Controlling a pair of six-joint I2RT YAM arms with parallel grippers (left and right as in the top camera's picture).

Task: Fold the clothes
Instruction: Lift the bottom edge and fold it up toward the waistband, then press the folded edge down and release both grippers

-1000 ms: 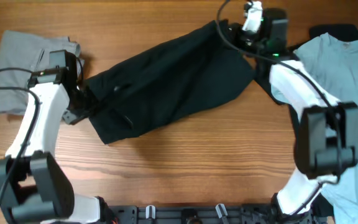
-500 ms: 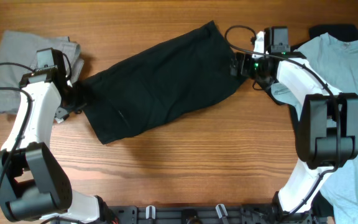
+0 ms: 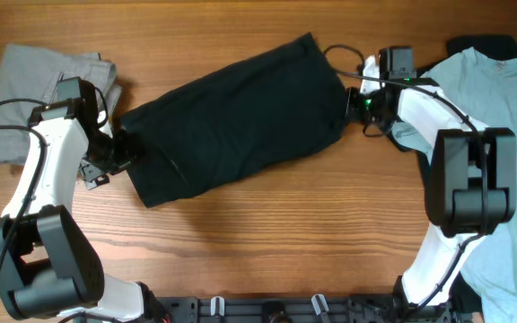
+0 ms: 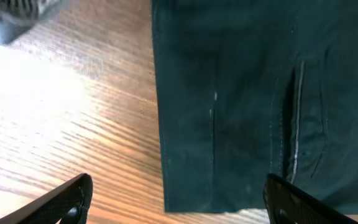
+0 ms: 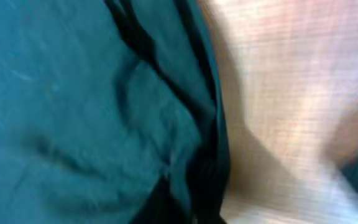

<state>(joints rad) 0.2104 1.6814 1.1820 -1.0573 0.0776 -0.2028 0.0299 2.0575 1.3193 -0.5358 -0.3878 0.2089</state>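
A black garment (image 3: pixel 232 117) lies folded in a long strip, slanting across the wooden table. My left gripper (image 3: pixel 122 151) hangs open over its lower left end. In the left wrist view the garment's hemmed corner (image 4: pixel 191 186) lies between the spread fingers of the left gripper (image 4: pixel 179 210), untouched. My right gripper (image 3: pixel 353 101) sits at the garment's right edge. The right wrist view is blurred and filled by dark cloth (image 5: pixel 73 93), with a fold bunching toward the bottom middle. The fingers themselves are hidden there, and the gripper is shut on that edge.
A folded grey garment (image 3: pixel 34 90) lies at the far left, behind the left arm. A light blue-grey shirt (image 3: pixel 501 99) is spread along the right side, with a dark item (image 3: pixel 483 43) at the top right corner. Bare wood shows in front of the black garment.
The black garment, held stretched and raised a second ago, now lies flat. My left gripper let go and stands open. The right gripper moved down to the right edge, opened and shut again.
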